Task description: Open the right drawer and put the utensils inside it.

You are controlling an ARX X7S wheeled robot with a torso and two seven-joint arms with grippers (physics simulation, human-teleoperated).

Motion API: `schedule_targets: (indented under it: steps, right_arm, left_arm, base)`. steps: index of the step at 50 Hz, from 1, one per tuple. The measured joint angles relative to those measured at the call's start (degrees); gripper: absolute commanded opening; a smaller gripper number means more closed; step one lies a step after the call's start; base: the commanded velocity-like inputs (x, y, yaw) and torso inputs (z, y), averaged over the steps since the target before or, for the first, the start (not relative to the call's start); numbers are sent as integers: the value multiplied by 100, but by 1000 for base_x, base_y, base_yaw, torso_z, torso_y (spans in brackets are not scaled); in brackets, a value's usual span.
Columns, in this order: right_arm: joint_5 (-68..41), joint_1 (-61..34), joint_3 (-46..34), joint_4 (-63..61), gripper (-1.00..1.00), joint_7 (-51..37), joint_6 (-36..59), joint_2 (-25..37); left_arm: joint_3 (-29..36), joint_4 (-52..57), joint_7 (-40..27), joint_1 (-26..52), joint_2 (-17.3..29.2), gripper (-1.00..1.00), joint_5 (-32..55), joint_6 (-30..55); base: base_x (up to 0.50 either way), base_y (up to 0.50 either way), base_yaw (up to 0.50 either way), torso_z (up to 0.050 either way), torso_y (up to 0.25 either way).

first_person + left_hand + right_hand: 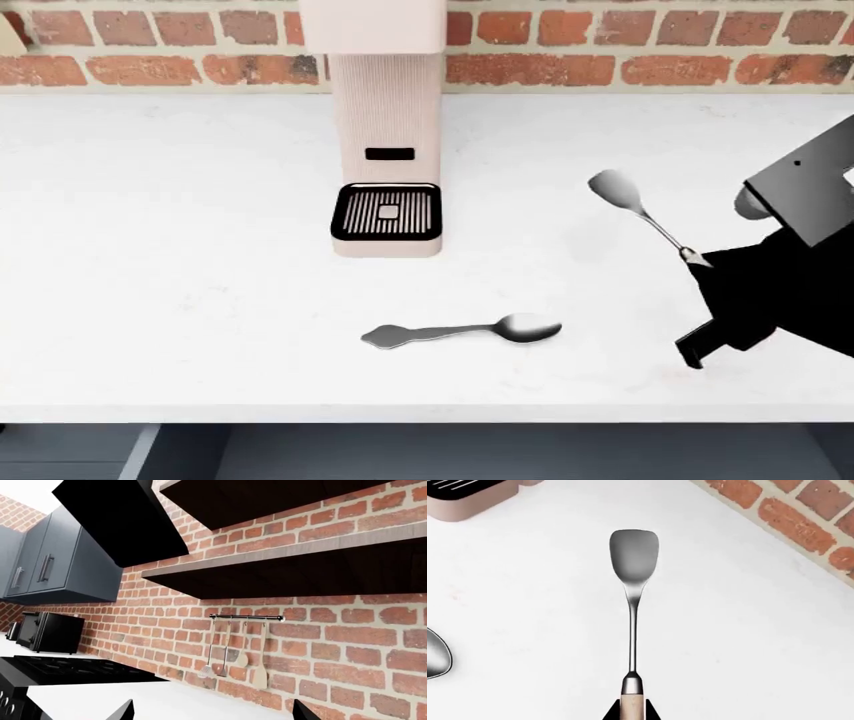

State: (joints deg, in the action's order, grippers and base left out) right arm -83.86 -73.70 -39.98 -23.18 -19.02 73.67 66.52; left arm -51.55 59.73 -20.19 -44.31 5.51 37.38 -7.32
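- Spatula (638,210) with a dark metal head and pale wooden handle is held off the white table (160,250) by the right gripper (703,262), at the right side of the head view.
- Right gripper fingertips (650,711) are closed on the wooden handle just behind the metal collar, as the right wrist view shows; the spatula's flat head points away from the gripper toward the brick wall (601,40).
- Spoon (461,331), all metal, lies flat on the table near its front edge, bowl to the right, well apart from the spatula.
- Coffee machine (387,130), pale, stands at the back of the table, its black drip grille just behind the spoon.
- Drawer below the table edge is open, its dark inside and side walls showing in the head view.
- Left gripper (213,712) shows only two dark fingertips spread wide apart, holding nothing, facing a rail of hanging utensils (233,655) on the brick wall.
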Motion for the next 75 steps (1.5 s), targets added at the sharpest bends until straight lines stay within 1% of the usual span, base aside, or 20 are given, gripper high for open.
schedule_targets:
  steps: [12,20,24,29,36,44,52,65,75]
  right_arm:
    - [684,-286,106,-741,-100,658,-4,730]
    - [1213,-878,70,-1286,-100,1549,430,930]
    - [1641,-1145,-59,-1637,-100,2123,480,1041]
    - [2124,-1311,-225,-2024,-100,2710,302,1219]
    - [2501,-1253,-397,-2430,-100,3157,-336,1522]
    - [2836,-970,-624,-2709,-100,3371,-1287,1851]
    - [2867,-780,-725,-2901,-100,3431,-1918,1919]
    - [2780,-597,-814,-3124,-100,3374,-2520,1827]
    - [2597,-579,-813,-3315,-100,3300,-2778,1668]
  left_arm:
    - [-5,-7,18,25,-14,100,20,9]
    - [17,-5,1,23,3,100,15,-3]
    - [24,-4,-4,18,7,100,14,-11]
    - [35,-1,-11,11,14,100,9,-22]
    - [40,1,-9,4,13,100,8,-33]
    - [25,-2,15,7,-7,100,25,-38]
    - [-8,-7,48,13,-35,100,55,-40]
    - [-35,-5,65,17,-50,100,73,-37]
    - [-56,-6,75,17,-56,100,89,-37]
  base:
    - [0,0,0,0,0]
    - [0,0,0,0,0]
    - [0,0,0,0,0]
    - [0,0,0,0,0]
    - [0,0,0,0,0]
    - [0,0,0,0,0]
    - [0,0,0,0,0]
    - [0,0,0,0,0]
    - [0,0,0,0,0]
